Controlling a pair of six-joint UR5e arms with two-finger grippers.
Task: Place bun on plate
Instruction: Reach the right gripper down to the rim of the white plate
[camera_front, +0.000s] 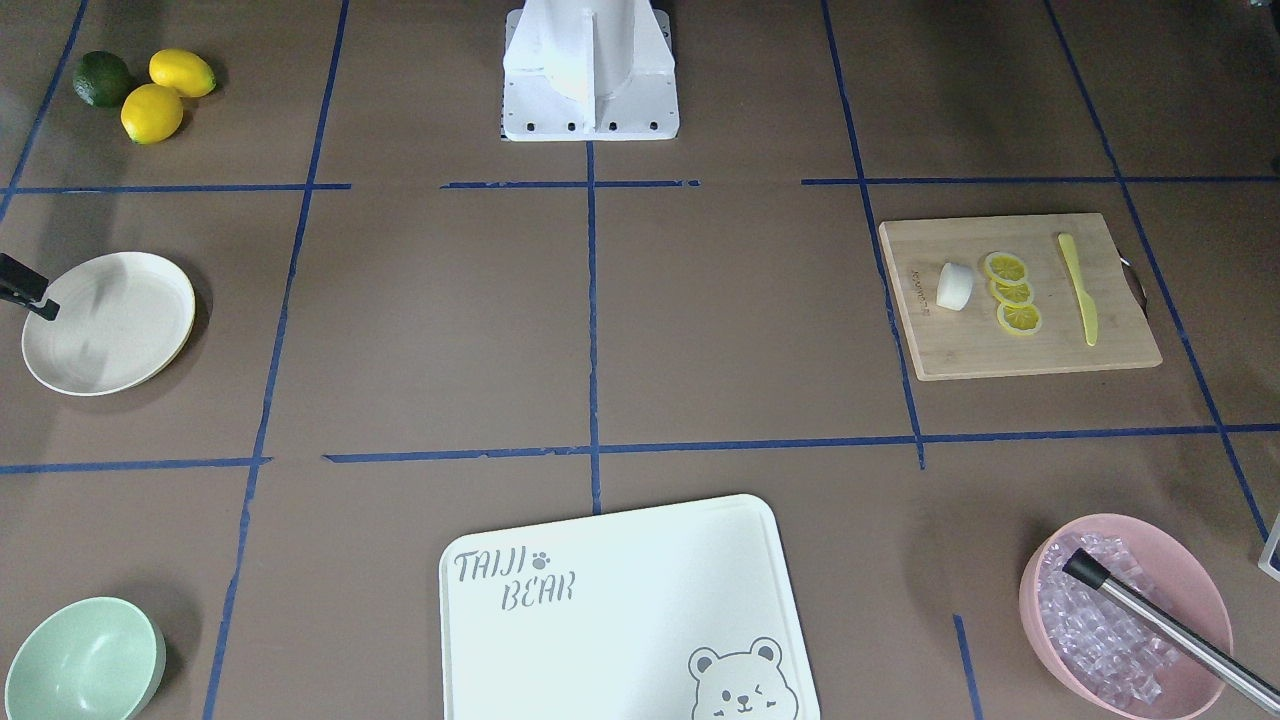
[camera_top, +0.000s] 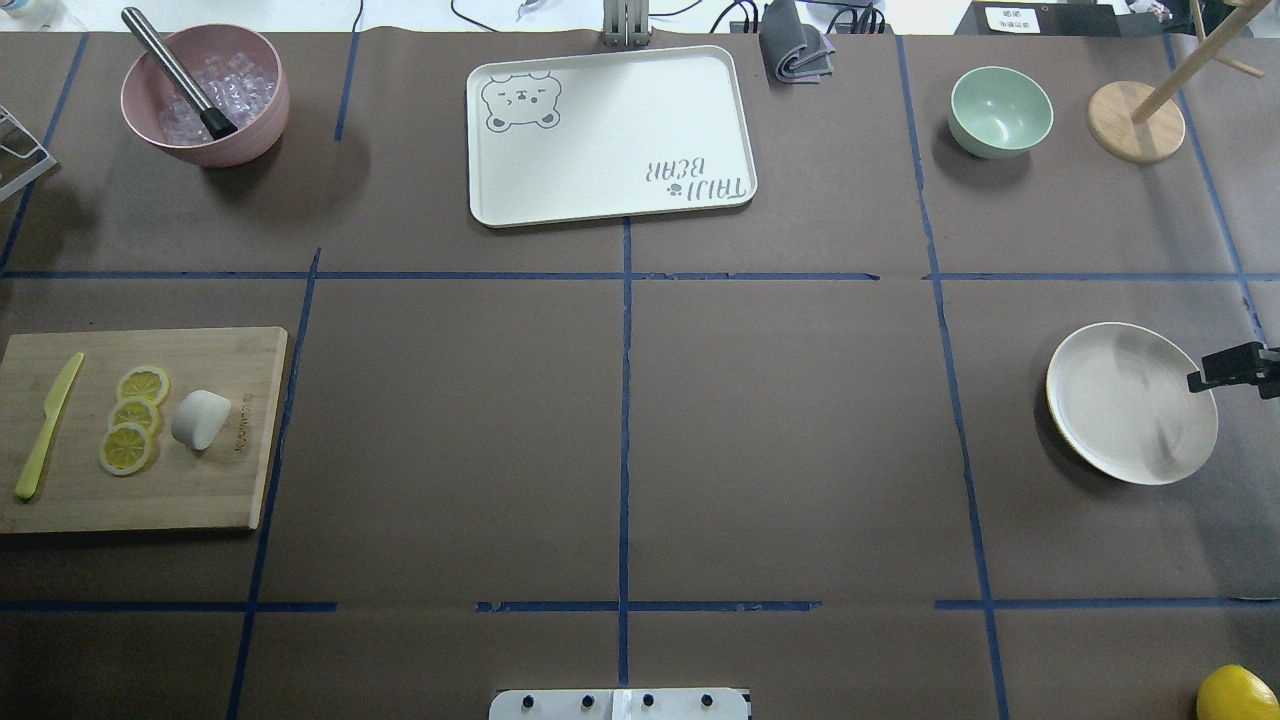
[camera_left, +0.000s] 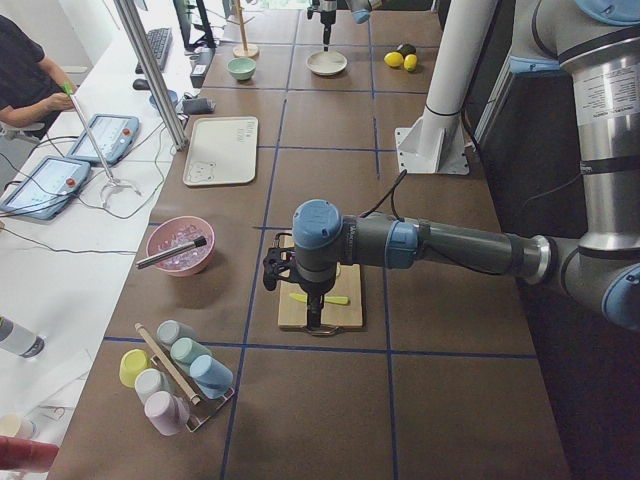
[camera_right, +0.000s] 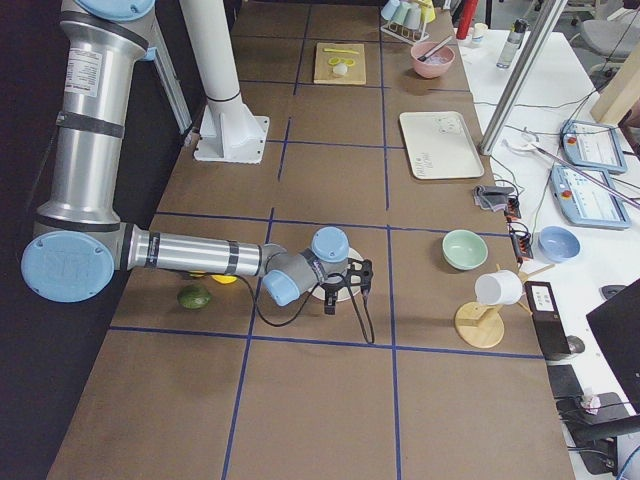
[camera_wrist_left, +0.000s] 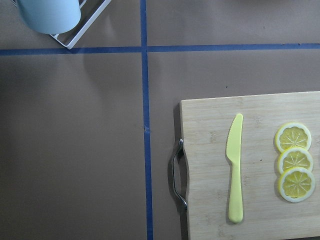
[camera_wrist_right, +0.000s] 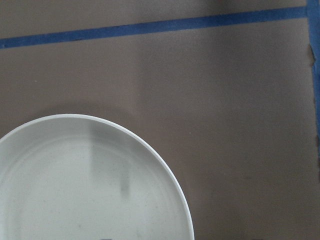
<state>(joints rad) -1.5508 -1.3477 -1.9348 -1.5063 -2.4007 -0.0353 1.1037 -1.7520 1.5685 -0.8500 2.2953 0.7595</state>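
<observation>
White bun lies on board, tray reads TAIJI BEAR; left fingers, right fingers: open, empty

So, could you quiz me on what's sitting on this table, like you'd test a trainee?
1. True or false: the bun already lies on the plate.
2. What lies between the bun and the yellow knife? A) grapes B) lemon slices C) a spoon
3. Fill in: the bun rests on a wooden ____.
Key: 1 false; 2 B; 3 cutting board.
</observation>
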